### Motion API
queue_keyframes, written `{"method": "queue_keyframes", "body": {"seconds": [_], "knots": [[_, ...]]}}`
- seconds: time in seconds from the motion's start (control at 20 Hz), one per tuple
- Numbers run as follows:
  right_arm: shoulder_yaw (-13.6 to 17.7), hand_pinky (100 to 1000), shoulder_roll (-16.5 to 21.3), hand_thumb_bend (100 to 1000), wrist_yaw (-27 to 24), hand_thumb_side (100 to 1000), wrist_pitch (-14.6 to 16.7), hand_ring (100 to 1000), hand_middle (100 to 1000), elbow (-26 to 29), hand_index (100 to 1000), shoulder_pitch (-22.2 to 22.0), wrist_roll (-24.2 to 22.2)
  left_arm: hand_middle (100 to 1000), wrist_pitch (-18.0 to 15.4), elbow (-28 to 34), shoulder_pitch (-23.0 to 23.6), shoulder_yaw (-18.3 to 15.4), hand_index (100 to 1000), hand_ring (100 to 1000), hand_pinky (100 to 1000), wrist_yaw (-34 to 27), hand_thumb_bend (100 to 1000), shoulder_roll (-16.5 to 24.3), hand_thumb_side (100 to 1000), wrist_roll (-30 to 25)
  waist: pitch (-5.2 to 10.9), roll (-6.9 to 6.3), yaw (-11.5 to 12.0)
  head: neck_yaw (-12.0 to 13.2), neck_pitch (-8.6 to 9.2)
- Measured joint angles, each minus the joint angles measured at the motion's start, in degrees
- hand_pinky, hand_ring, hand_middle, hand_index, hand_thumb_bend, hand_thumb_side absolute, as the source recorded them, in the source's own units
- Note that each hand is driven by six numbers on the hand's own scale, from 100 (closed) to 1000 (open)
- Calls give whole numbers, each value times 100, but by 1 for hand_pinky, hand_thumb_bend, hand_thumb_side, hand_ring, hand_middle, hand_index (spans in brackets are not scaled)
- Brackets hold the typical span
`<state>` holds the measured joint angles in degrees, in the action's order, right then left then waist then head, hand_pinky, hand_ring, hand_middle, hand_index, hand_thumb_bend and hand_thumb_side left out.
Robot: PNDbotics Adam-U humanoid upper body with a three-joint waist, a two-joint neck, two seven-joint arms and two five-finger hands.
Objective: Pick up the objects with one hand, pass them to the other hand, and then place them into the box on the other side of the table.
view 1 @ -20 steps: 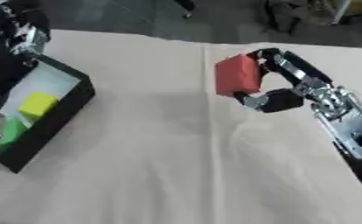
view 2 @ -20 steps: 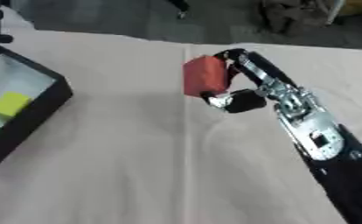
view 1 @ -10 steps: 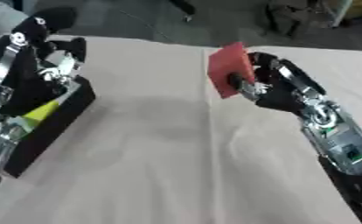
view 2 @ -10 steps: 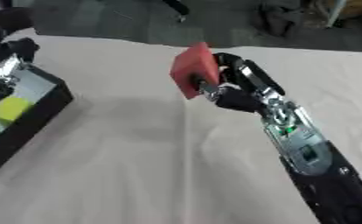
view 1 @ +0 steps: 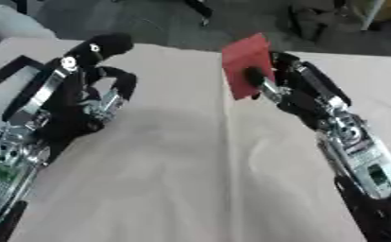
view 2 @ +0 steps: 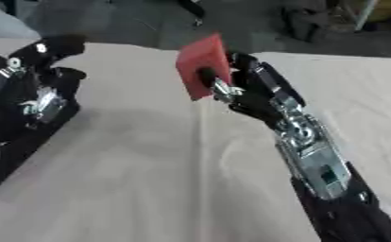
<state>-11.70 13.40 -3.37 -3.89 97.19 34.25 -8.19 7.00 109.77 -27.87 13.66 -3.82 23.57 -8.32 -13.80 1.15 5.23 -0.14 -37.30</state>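
My right hand (view 1: 296, 92) holds a red cube-shaped block (view 1: 245, 64) upright above the middle of the table, thumb on its near face and fingers curled behind it. My left hand (view 1: 89, 101) hovers to the left of the block, apart from it, with fingers spread and relaxed and nothing in it. The black box (view 2: 23, 149) lies at the table's left edge, mostly hidden behind the left arm.
A cream cloth (view 1: 174, 189) with a lengthwise crease covers the table. Dark floor with chair bases (view 1: 314, 21) lies beyond the far edge. A grey shape (view 1: 13, 23) shows at the far left corner.
The right hand has carried the red block leftward and up toward the centre. The left hand has moved from over the box right toward the block. The camera has also shifted.
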Motion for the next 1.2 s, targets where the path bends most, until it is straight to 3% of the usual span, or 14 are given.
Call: {"method": "queue_keyframes", "body": {"seconds": [0.3,0.65,0.95,1.2], "knots": [[-66,632,-11,100,-183,492,299,428,273,12,469,-34,6,869,255,-150,-37,20,833,938,778,-181,232,-133,509,-229,1,2,32,2,11],[-334,647,9,100,32,258,887,422,268,31,460,-43,125,865,505,-114,-63,163,822,940,783,-334,296,-164,417,-26,0,2,104,16,22],[-602,645,5,100,491,257,1457,418,265,-109,458,-38,229,863,502,-78,-88,277,829,941,790,-166,310,-187,374,-308,0,2,127,-55,20],[-754,616,-11,100,660,273,1677,419,265,-281,458,2,343,865,477,-61,-91,321,841,943,793,65,333,-188,359,-473,0,2,133,-157,-25]]}}
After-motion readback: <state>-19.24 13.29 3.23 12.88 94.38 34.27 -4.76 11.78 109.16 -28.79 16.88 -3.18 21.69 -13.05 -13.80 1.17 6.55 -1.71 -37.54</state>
